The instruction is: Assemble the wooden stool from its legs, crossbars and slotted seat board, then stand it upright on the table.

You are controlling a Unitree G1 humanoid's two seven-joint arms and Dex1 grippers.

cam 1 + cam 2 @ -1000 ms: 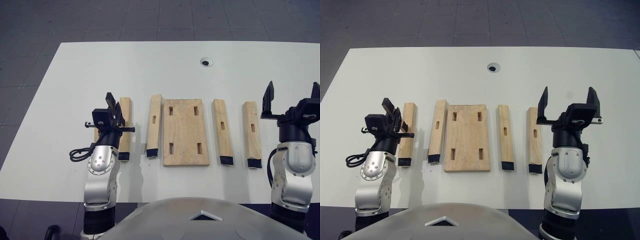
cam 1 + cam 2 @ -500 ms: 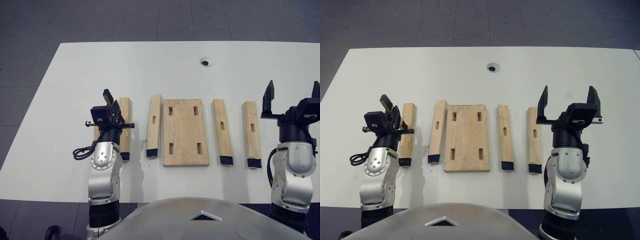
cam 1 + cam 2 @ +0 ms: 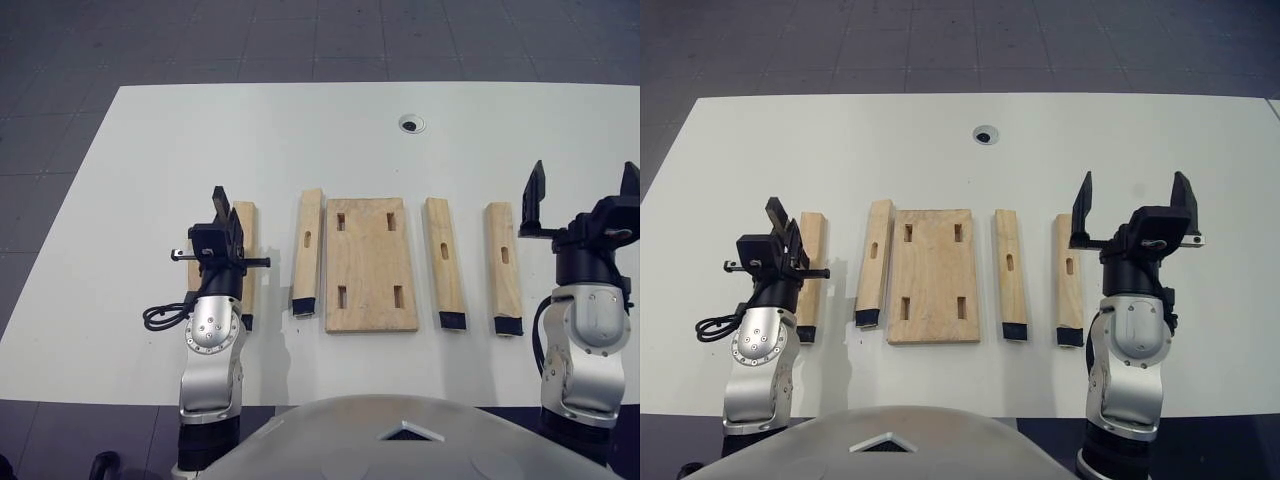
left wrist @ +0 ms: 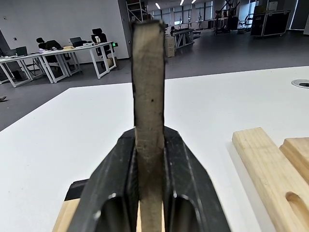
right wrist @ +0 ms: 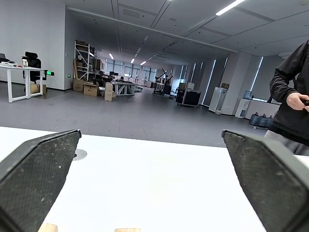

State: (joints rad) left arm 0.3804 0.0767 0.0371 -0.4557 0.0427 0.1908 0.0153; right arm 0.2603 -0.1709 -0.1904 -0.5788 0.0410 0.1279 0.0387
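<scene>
Stool parts lie flat in a row on the white table [image 3: 150, 140], with 12 o'clock taken as the far edge. The slotted seat board [image 3: 371, 265] sits in the middle, its four slots facing up. Just beside it at 9 o'clock lies the inner left piece [image 3: 312, 265], and farther out the outer left piece [image 3: 250, 275]. At 3 o'clock lie the inner right piece [image 3: 444, 262] and, past a narrow gap, the outer right piece [image 3: 504, 265]. Each piece runs from 12 to 6 o'clock, its black-capped end toward 6.

The left gripper [image 3: 224, 208] sits over the 9 o'clock side of the outer left piece, its fingers pressed together with a thin strip of wood between them. A sliver of further wood shows beneath it. The right gripper [image 3: 1133, 190] is raised at 3 o'clock of the outer right piece, between it and the table's right edge, fingers spread wide and holding nothing.

A broad band of bare tabletop runs from the parts toward 12 o'clock, marked by a cable hole [image 3: 411, 123] near the far edge. A narrower strip separates the black caps from the near edge. White surface stretches from the left gripper to the left edge.
</scene>
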